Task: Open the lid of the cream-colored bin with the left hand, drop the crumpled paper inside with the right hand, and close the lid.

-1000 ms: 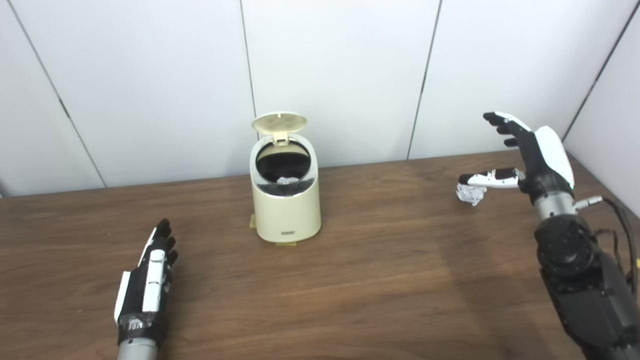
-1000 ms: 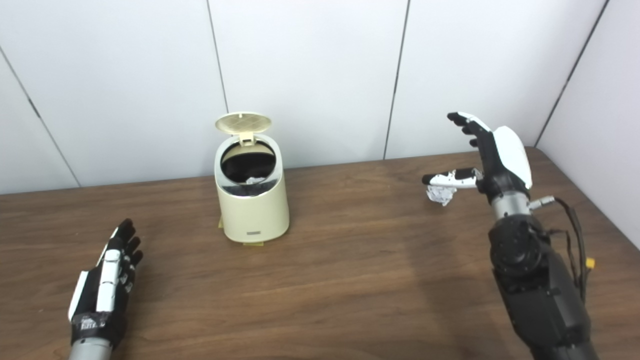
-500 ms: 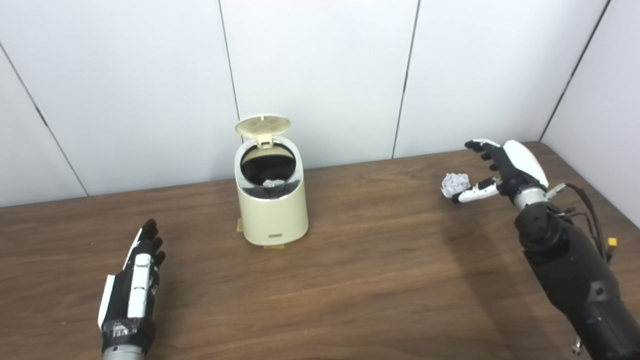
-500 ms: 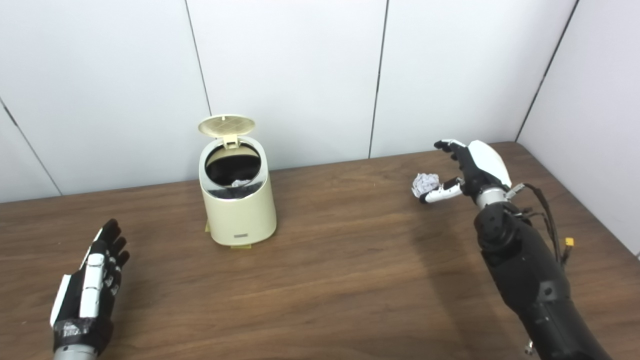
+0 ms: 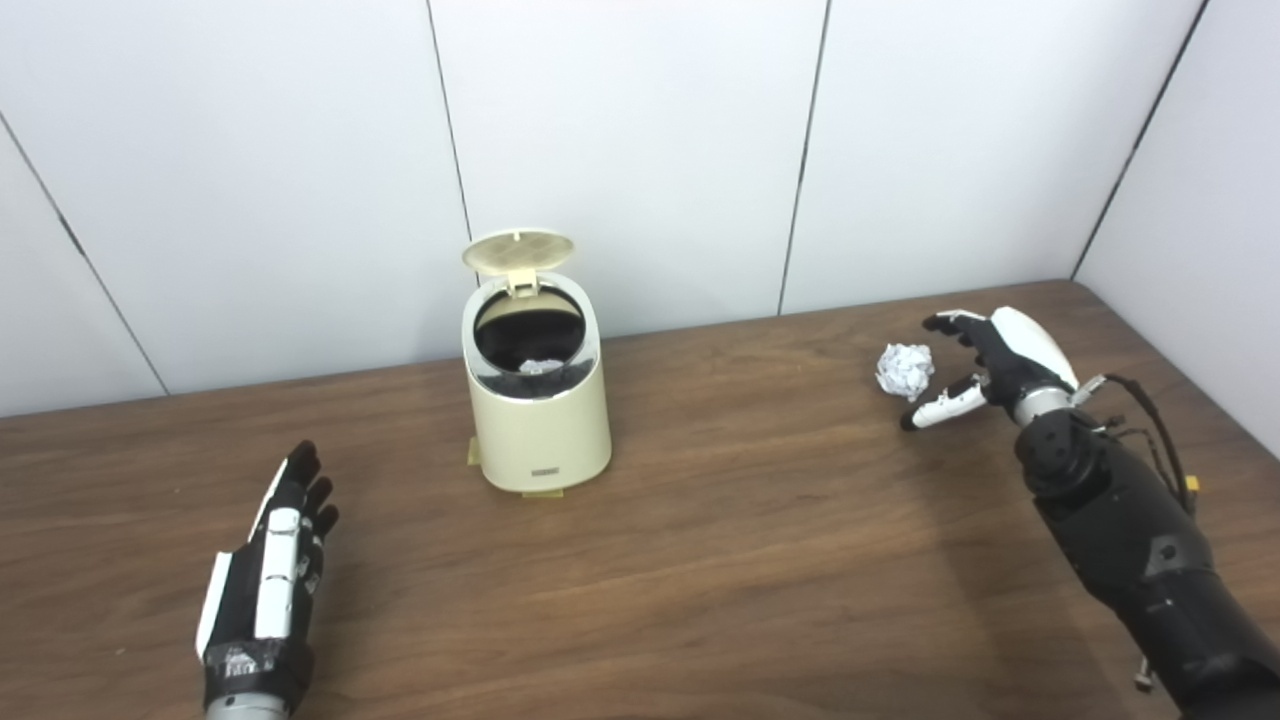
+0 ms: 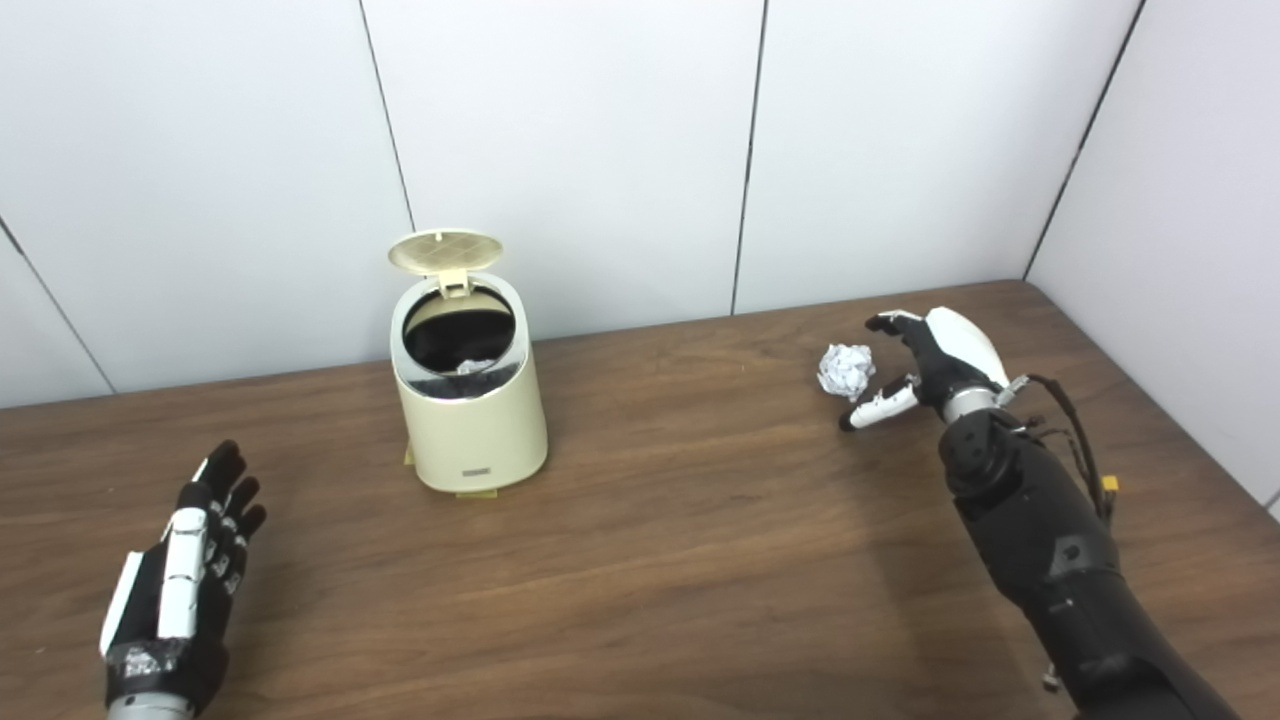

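A: Where is the cream-colored bin [image 5: 537, 405] seen?

B: It is seen standing upright on the wooden table [image 5: 700, 560], toward the far edge and close to the white panelled wall [image 5: 640, 130]. Its lid [image 5: 518, 251] is raised, tipped back at the rear hinge, so the dark inside is exposed. A bit of white crumpled stuff [image 5: 541, 366] can be made out inside the bin, low against the front wall. Small yellowish tabs [image 5: 474, 452] are visible at the foot of the bin.

A: And the crumpled paper [image 5: 905, 369]?

B: It is found lying on the table at the right, well apart from the bin. It is flanked by the right hand [image 5: 990, 360]: the fingers [image 5: 945, 322] are stretched behind and above it, and the thumb [image 5: 938, 406] is extended in front of it. Whether the paper is touched by either cannot be told, but it is not clasped.

A: How is the right hand held, then?

B: Its fingers and thumb are partly open, with the crumpled paper between them. A black forearm [image 5: 1135, 540] with loose cables [image 5: 1150, 420] is seen behind it.

A: What is shown of the left hand [image 5: 270, 580]?

B: It is held well above the table at the near left, well apart from the bin, with the back turned up and the fingers [image 5: 310, 485] extended straight and slightly apart. Nothing is held in it.
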Tool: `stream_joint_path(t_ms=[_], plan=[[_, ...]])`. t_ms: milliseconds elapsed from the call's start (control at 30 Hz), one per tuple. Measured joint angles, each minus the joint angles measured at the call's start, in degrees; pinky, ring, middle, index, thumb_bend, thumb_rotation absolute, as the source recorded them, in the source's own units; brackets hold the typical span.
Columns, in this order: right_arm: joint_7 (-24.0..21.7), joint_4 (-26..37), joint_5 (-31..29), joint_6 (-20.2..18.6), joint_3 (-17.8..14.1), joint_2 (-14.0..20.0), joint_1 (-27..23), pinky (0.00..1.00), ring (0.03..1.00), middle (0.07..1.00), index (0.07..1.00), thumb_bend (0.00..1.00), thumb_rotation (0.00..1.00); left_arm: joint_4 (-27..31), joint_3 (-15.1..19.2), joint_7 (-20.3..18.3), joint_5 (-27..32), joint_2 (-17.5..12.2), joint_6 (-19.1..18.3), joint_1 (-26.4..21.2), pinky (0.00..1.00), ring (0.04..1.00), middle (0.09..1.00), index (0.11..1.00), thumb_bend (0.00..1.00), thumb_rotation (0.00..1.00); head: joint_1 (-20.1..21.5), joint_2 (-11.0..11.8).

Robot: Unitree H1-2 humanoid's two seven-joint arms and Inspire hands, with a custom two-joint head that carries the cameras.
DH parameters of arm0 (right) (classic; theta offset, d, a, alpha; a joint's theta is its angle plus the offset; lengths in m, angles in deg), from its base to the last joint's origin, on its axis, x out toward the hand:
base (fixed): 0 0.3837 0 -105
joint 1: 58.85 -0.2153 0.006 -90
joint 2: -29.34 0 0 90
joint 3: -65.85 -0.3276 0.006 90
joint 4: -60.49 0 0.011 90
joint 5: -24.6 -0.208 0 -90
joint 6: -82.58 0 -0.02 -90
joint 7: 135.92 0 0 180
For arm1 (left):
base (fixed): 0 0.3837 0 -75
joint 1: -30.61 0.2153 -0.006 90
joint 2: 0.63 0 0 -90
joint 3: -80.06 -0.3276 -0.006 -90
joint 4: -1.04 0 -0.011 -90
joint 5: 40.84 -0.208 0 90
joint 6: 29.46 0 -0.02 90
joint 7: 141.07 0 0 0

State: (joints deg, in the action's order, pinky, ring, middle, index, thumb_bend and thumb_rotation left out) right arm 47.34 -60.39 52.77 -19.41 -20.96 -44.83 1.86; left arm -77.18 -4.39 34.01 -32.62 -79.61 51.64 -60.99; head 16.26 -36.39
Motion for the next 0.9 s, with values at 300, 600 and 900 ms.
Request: stream_joint_path(t_ms=[300, 600, 900], plan=[[1.9, -1.6, -1.6, 3.3, 0.2, -1.1, -0.3, 0.64, 0.721, 0.757, 0.711, 0.89, 0.01, 4.0, -1.7, -0.6, 0.0, -1.4, -3.4, 1.1, 0.99, 0.989, 1.0, 1.0, 0.51, 0.89, 0.0, -0.4], [2.4, -1.5, -2.0, 4.5, 0.5, -1.3, -0.1, 0.6, 0.677, 0.724, 0.694, 0.87, 0.02, 5.0, -2.4, -0.6, 0.2, -1.4, -3.6, 1.7, 0.99, 0.991, 1.0, 1.0, 0.48, 0.85, -0.2, -1.1], [-0.2, 0.9, -2.2, 2.5, 0.8, -1.3, 0.1, 0.56, 0.609, 0.662, 0.668, 0.83, 0.0, 5.0, -2.8, -0.5, 0.2, -1.4, -3.8, 2.1, 0.98, 0.987, 0.995, 1.0, 0.49, 0.84, -0.4, -1.7]])
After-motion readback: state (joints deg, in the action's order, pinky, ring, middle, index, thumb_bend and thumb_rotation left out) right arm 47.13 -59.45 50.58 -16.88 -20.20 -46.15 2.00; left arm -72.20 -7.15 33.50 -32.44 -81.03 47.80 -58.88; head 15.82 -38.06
